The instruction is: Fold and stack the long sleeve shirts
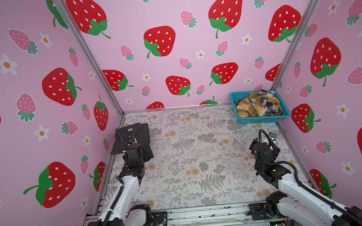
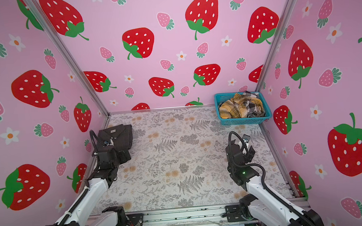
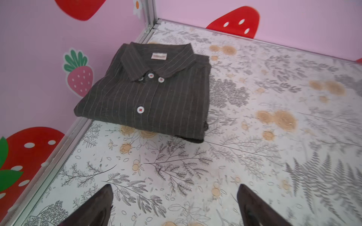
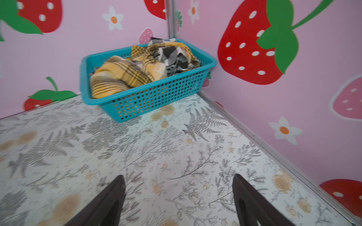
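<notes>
We see a folded dark shirt [image 2: 116,136] in the worktop's [image 2: 180,166] far left corner, a blue basket [image 2: 244,121] in the far right corner, a yellow plaid shirt [image 2: 230,110] and a checked shirt [image 2: 253,106] crumpled inside

Bimanual pose: left arm [image 1: 126,188] reaching forward from its base, white forearm, black wrist, left gripper [image 3: 175,188] with jaws spread wide, right arm [image 1: 291,184] angled inward, black cable [image 1: 261,133] looped over its wrist, right gripper [image 4: 178,177] likewise parted, fingers [image 4: 109,201] dark and tapered
</notes>
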`<state>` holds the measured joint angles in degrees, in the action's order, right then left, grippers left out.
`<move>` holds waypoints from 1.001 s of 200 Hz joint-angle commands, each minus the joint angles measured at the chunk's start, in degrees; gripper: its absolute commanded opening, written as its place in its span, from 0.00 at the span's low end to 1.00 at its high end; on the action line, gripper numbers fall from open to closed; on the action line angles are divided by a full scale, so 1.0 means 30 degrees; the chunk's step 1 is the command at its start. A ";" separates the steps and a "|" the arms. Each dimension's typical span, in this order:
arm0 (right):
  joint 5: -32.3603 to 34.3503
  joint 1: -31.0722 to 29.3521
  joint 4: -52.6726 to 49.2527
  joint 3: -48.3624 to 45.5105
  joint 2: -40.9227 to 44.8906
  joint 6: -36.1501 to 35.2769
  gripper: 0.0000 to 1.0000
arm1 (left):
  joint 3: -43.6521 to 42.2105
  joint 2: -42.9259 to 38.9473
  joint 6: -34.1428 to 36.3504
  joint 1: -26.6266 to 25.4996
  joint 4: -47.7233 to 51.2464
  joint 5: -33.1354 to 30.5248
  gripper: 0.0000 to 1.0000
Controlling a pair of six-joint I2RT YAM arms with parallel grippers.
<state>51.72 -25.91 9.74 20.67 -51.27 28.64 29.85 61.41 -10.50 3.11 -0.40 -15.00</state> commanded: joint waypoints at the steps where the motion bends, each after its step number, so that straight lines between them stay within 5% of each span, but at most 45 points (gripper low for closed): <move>1: 0.1265 0.1669 0.2644 -0.0424 -0.1928 -0.0789 0.88 | -0.0255 0.2082 0.0446 0.1013 -0.3969 0.0591 0.99; 46: 0.0102 0.3183 1.0094 -0.1021 -0.6492 -0.5066 0.90 | -0.0764 0.4921 0.2782 0.1027 -0.7637 0.2953 0.99; 73: -0.4880 0.3874 1.6007 -0.2529 -0.8309 -0.6103 0.92 | -0.0981 0.5089 0.1939 0.1058 -0.8956 0.4430 0.99; 92: -0.7881 0.4340 1.6973 -0.2088 -0.9245 -0.7134 1.00 | -0.0929 0.5865 0.1470 0.1048 -1.0132 0.5913 0.99; 128: -1.1854 0.5336 2.0803 -0.2646 -1.1225 -0.9576 1.00 | -0.0432 0.8491 0.2318 0.0640 -1.2611 0.7365 0.99; 145: -1.2734 0.6133 2.3913 -0.3196 -1.3274 -0.9049 1.00 | -0.0775 0.8916 0.3082 -0.0521 -1.3330 0.5809 0.99; 154: -1.3467 0.6350 2.2086 -0.2391 -1.3081 -0.9012 1.00 | -0.1646 0.9444 0.2448 -0.0420 -1.5892 0.5068 0.99; 161: -1.4383 0.6500 1.9860 -0.1510 -1.2901 -0.9155 1.00 | -0.1400 0.9023 0.2352 -0.0210 -1.4547 0.5232 0.99; 200: -1.4644 0.6620 2.0522 -0.1630 -1.3111 -0.9145 1.00 | -0.1236 0.9182 0.2390 -0.0295 -1.4397 0.4932 0.99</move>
<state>11.29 -6.33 69.47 14.70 -90.80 2.59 25.65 89.06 -4.29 2.22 -41.15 1.06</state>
